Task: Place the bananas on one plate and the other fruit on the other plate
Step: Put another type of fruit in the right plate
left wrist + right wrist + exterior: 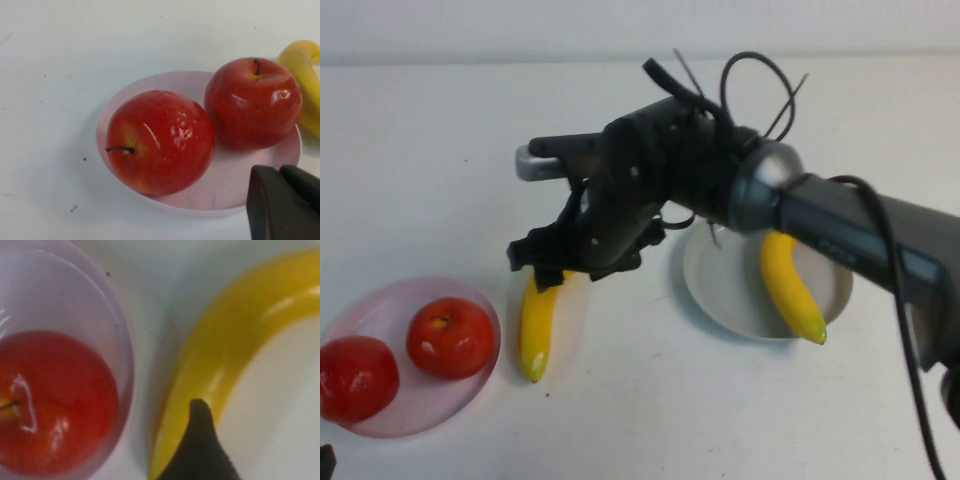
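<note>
Nearest me, two shiny red apples (451, 337) sit on the pale pink plate (380, 310) by the pressed-together left gripper (285, 202); the spread right gripper (558, 262) should straddle the loose glossy yellow banana (537, 325) squarely before carrying it right to the grey plate (725, 285) with its twin (790, 288).

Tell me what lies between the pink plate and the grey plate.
In the high view, one banana lies on the table between the pink plate and the grey plate, under the open right gripper.

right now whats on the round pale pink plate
Two shiny red apples sit side by side on the round pale pink plate. The plate's surface around them is bare.
</note>
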Motion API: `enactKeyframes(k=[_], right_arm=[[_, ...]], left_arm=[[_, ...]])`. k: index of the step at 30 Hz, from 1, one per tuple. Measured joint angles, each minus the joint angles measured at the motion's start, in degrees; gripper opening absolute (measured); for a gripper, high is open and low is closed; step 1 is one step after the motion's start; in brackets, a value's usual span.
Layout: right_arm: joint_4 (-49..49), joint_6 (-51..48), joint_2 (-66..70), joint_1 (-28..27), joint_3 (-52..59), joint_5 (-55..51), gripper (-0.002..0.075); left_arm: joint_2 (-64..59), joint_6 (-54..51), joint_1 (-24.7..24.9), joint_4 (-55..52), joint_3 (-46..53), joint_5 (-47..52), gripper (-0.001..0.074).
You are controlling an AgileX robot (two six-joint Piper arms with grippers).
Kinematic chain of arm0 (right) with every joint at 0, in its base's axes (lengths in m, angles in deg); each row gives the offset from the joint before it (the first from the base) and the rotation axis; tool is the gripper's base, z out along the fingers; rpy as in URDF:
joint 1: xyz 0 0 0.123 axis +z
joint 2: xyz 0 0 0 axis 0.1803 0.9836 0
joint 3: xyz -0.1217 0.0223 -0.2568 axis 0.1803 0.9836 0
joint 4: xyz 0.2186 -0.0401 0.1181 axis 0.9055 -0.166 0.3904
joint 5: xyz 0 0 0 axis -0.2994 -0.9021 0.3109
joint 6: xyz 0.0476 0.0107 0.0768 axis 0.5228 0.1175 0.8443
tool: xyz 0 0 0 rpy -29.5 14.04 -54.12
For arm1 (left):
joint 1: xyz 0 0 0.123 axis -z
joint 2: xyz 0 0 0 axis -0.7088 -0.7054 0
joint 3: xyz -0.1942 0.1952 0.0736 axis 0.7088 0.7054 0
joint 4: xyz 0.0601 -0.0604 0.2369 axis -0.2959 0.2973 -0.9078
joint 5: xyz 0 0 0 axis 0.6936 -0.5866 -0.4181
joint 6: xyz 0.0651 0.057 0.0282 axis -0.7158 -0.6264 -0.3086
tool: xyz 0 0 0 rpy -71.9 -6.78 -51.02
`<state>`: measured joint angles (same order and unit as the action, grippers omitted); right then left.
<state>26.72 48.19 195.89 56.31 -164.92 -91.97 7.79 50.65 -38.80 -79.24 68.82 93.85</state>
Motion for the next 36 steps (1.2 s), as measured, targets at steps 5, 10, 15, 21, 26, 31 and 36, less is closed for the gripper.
enactKeyframes(k=[5,10,15,21,26,31,36], right_arm=[[0.6,2.7,7.6,1.4,-10.4,-3.5,0.0459],[-2.7,8.0,13.2,1.4,-18.8,-10.6,0.0459],[-3.1,9.9,15.3,1.6,-22.8,-11.4,0.0459],[-3.2,10.1,15.9,1.6,-23.5,-10.6,0.0459],[-2.6,10.1,16.3,1.6,-24.6,-10.6,0.0459],[-2.3,10.1,17.5,1.5,-24.9,-10.7,0.0459],[-2.3,9.0,19.0,1.5,-24.9,-11.9,0.0459]], left_arm=[[0.0,0.0,0.0,0.0,0.0,0.0,0.0],[0.0,0.0,0.0,0.0,0.0,0.0,-0.0001],[0.0,0.0,0.0,0.0,0.0,0.0,-0.0001],[0.0,0.0,0.0,0.0,0.0,0.0,-0.0001],[0.0,0.0,0.0,0.0,0.0,0.0,-0.0001],[0.0,0.0,0.0,0.0,0.0,0.0,-0.0001],[0.0,0.0,0.0,0.0,0.0,0.0,-0.0001]])
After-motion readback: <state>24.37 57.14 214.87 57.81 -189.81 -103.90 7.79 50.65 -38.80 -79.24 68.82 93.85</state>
